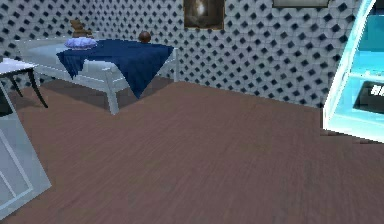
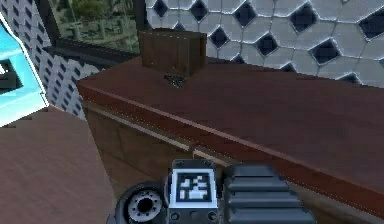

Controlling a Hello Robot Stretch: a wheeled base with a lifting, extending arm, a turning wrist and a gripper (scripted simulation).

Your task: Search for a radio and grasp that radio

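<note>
A brown boxy thing [image 2: 173,50] with a darker top stands at the back of a dark wooden dresser top [image 2: 260,110], against the patterned wall; a small dark bit [image 2: 176,78] lies just in front of it. I cannot tell by its shape whether it is a radio. At the arm side view's bottom edge my gripper [image 2: 140,207] shows as a dark round body beside a white marked square [image 2: 195,188], low in front of the dresser. Its far end is cut off, so I cannot tell whether it holds anything.
A white bed [image 1: 110,85] with a blue blanket [image 1: 118,60], a teddy bear [image 1: 77,27] and a ball [image 1: 145,38] stands far left. A white side table [image 1: 15,68], a white cabinet [image 1: 15,160] and a cyan shelf unit [image 1: 358,85] flank open brown floor [image 1: 200,150]. A window [image 2: 95,25] adjoins the dresser.
</note>
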